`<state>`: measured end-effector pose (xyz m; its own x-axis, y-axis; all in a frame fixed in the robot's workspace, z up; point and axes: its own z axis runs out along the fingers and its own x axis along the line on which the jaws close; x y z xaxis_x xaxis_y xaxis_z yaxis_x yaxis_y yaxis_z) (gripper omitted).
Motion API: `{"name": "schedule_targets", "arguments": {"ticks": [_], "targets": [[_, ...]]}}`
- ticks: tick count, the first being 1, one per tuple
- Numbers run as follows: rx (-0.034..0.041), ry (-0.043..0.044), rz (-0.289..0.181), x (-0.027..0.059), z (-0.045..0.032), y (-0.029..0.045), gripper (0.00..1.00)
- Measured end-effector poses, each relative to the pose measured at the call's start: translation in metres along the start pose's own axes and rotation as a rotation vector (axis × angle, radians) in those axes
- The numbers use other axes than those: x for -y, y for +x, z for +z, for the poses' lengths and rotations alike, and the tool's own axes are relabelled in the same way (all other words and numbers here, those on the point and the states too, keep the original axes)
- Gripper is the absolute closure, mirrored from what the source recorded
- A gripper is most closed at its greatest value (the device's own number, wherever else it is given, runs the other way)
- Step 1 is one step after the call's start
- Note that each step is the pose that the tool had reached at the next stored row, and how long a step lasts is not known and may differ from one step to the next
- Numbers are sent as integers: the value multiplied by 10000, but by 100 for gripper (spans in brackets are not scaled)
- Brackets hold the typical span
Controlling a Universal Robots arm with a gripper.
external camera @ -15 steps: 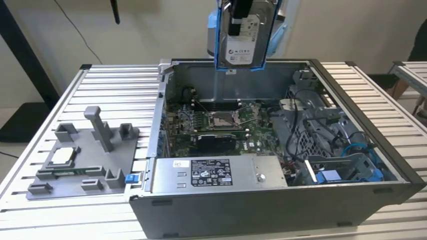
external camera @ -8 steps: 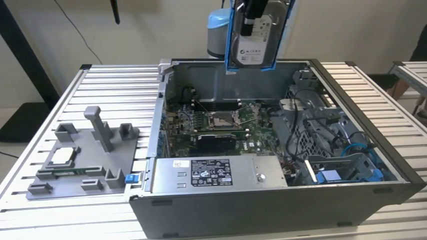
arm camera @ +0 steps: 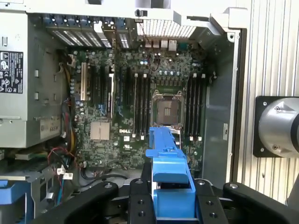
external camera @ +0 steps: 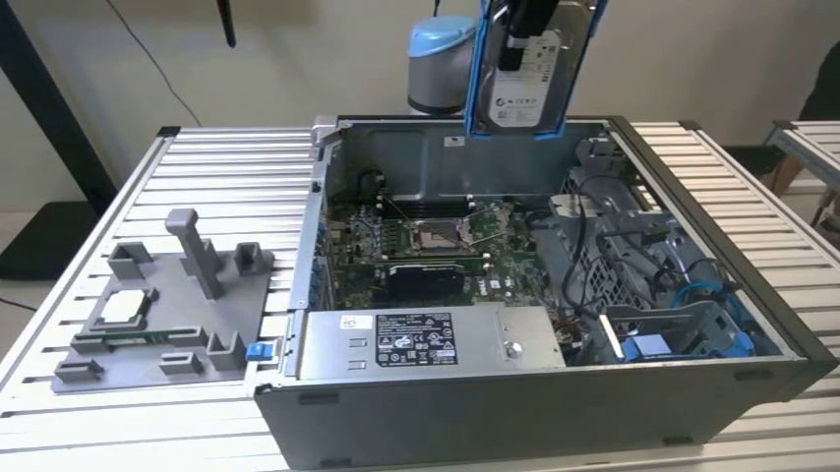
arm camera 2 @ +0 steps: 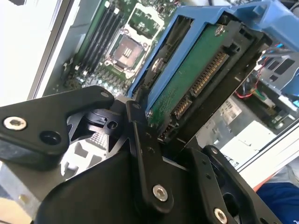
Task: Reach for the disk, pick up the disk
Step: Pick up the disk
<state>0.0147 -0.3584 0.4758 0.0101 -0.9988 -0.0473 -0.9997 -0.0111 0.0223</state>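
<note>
The disk hangs upright high above the back of the open computer case, its silver face and white label toward the exterior camera, its blue bracket around the edges. My gripper is shut on its upper part at the picture's upper edge. In the second wrist view the disk's green circuit board and connector sit between the black fingers. In the first wrist view the blue bracket's edge stands out from the gripper, above the motherboard.
The open grey computer case holds a motherboard, a power supply and a blue drive cage at the exterior view's right. A grey fixture with a small silver chip lies on the slatted table at the left.
</note>
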Motion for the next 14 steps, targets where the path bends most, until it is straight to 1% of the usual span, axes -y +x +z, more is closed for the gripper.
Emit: {"name": "schedule_targets", "arguments": {"ticks": [6,8,10,14], "targets": [[1,-25,1,191,-5,17,100],[0,-31,2,242,-6,22,100],[1,-32,2,267,-6,23,100],[0,-32,2,286,-7,24,100]]}}
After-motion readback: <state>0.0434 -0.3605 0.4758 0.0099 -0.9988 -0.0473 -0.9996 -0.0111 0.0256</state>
